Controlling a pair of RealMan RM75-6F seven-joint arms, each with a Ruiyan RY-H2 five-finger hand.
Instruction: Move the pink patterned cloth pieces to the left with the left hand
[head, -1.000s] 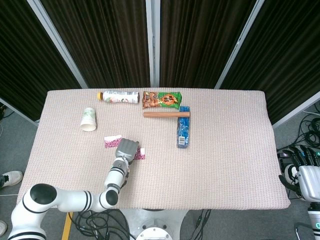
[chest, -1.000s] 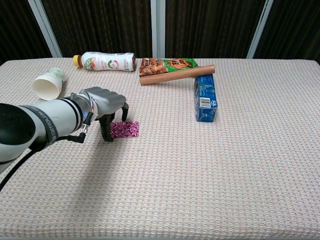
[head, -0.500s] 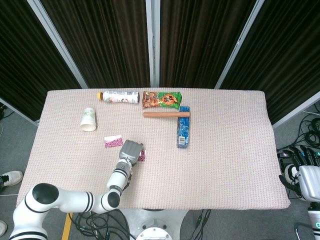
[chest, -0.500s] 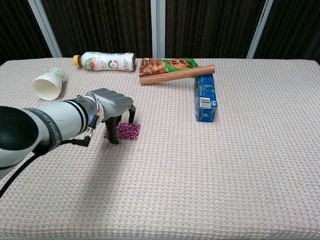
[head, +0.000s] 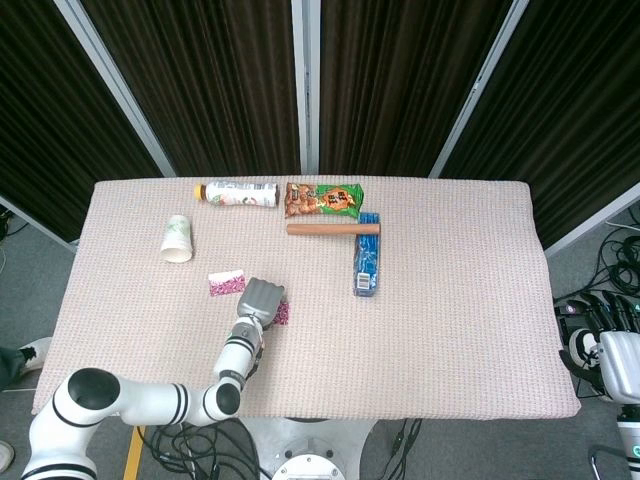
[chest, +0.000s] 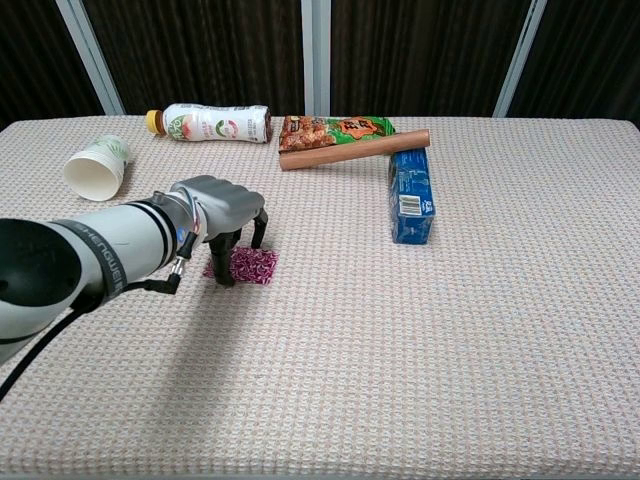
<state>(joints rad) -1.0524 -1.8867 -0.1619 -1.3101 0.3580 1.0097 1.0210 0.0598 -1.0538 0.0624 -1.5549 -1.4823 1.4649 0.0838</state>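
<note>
Pink cloth under your hand: the nearer cloth piece (chest: 250, 266) lies flat on the woven tablecloth (chest: 420, 340), with your left hand (chest: 222, 204) arched over it.
Grasp: fingertips (chest: 226, 277) are planted around the fabric; whether they have actually pinched it, the pictures cannot settle.
Second piece: the other pink cloth piece (head: 226, 284) lies flat, just left of and beyond your hand in the head view, untouched.
Progress: early, by the look of it; neither piece sits far left, so you likely still have both to carry over.
Right hand: your right hand (head: 610, 352) hangs off the table's right edge, its fingers too unclear to read.
Far side: paper cup (head: 177, 239), bottle (head: 238, 193), snack bag (head: 322, 199), wooden stick (head: 333, 229), blue box (head: 367, 266).
</note>
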